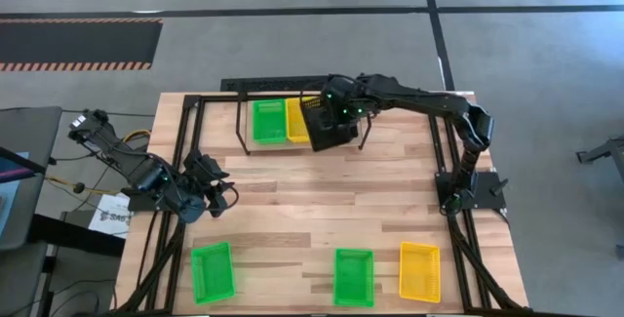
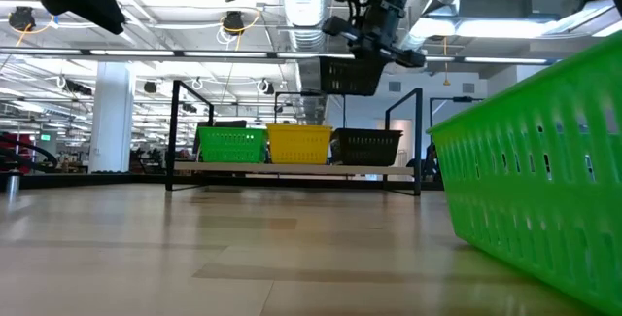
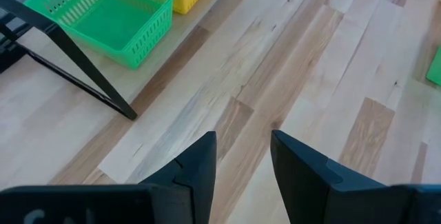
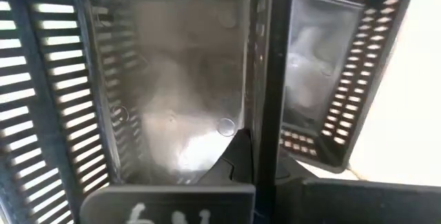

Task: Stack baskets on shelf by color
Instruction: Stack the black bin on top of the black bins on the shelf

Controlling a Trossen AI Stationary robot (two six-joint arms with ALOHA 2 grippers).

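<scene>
Over the shelf's right end: I see a black basket (image 1: 326, 122) held in the air by its wall, above a second black basket (image 2: 366, 147) already seated on the board.
Held basket, attitude: tilted in the low view, clear of the one below and not yet nested.
Right gripper (image 1: 336, 102): closed on the black basket; the right wrist view shows its fingers pinching one mesh wall, with the basket's inside filling the picture.
Shelf (image 2: 292, 169): carries three colours in a row, a green basket (image 2: 231, 145), a yellow basket (image 2: 299, 144) and the black one, side by side.
Step in hand: I judge this to be the placing of the second black basket onto the black stack.
Next move calls for: levelling the held basket, squaring it over the seated one, lowering it until it nests, then releasing. I would watch the shelf's wire end loop close by.
Left gripper (image 1: 216, 192): fingers apart, holding nothing, waiting above the bare tabletop (image 1: 322, 200) at the left side.
Still on the table, near edge: two green baskets, one at left (image 1: 212, 271) and one at centre (image 1: 354, 276), and a yellow basket (image 1: 419, 270) just beside the centre one.
Progress, my estimate: under halfway; three baskets remain to be fetched after this one.
</scene>
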